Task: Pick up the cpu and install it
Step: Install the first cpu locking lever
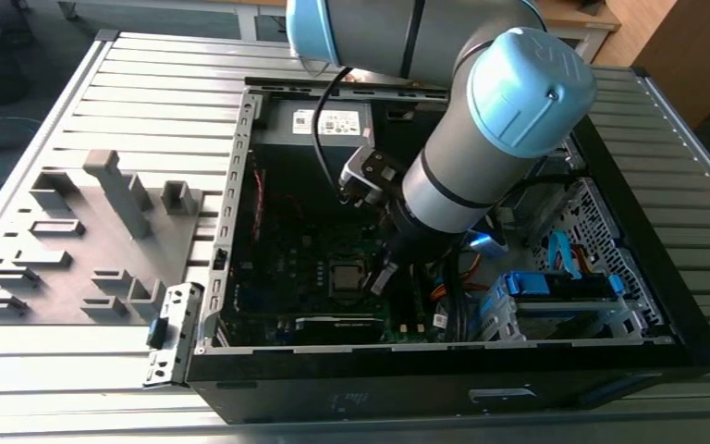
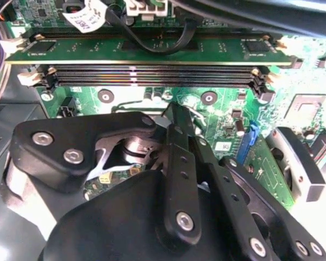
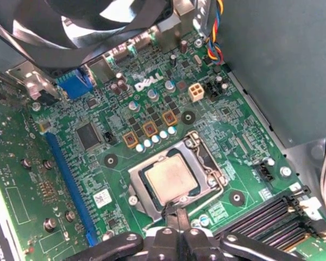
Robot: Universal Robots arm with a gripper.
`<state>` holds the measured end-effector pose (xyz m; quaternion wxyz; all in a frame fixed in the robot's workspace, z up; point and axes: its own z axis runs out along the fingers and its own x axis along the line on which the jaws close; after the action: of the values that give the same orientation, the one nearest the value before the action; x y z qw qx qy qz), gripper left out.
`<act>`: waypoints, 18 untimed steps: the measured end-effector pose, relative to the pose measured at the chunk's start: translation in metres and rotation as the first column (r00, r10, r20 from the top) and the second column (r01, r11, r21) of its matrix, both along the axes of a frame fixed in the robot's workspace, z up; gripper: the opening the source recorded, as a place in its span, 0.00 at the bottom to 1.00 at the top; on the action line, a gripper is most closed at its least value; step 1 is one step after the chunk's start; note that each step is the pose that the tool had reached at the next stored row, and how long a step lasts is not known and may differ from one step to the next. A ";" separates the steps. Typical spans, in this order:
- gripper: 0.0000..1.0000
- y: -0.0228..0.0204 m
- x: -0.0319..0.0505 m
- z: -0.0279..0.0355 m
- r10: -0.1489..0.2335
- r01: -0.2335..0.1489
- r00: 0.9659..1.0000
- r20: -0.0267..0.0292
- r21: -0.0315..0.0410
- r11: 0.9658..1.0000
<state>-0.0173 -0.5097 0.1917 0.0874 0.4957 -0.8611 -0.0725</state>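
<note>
One arm reached down into the open computer case point(image 1: 454, 370), which lay on a slatted metal table point(image 1: 145, 74). In the exterior view the gripper point(image 1: 384, 280) hung low over the green motherboard point(image 1: 293, 268), just beside the cpu point(image 1: 347, 276) on the exterior view's right.

The cpu point(image 3: 170, 179) sat flat in its socket, silver-grey top facing up, framed by the metal socket bracket point(image 3: 209, 166). In the first wrist view the fingers point(image 3: 176, 217) appeared pressed together, their dark tips meeting in a narrow point at the edge of the chip; whether they touched it could not be told. Nothing was seen pinched between them. The second wrist view showed the same black gripper linkage point(image 2: 179, 185) drawn in close, with memory slots point(image 2: 152, 73) running across the board beyond it.

Around the socket stood small capacitors and square copper-coloured coils point(image 3: 150, 129). A long blue slot point(image 3: 70, 182) ran along the board well apart from the cpu. A grey moulded parts tray point(image 1: 84, 240) lay on the table outside the case, to the exterior view's left. Blue drive brackets point(image 1: 558, 287) sat in the case on the exterior view's right.
</note>
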 end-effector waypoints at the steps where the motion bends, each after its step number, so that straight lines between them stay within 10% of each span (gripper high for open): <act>1: 0.11 0.0000 0.0003 0.0000 0.000 0.000 1.000 0.000 0.000 1.000; 18: 0.11 -0.0004 0.0074 -0.0004 0.004 -0.004 1.000 0.000 0.000 1.000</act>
<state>-0.0099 -0.5102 0.1913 0.0875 0.4974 -0.8600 -0.0724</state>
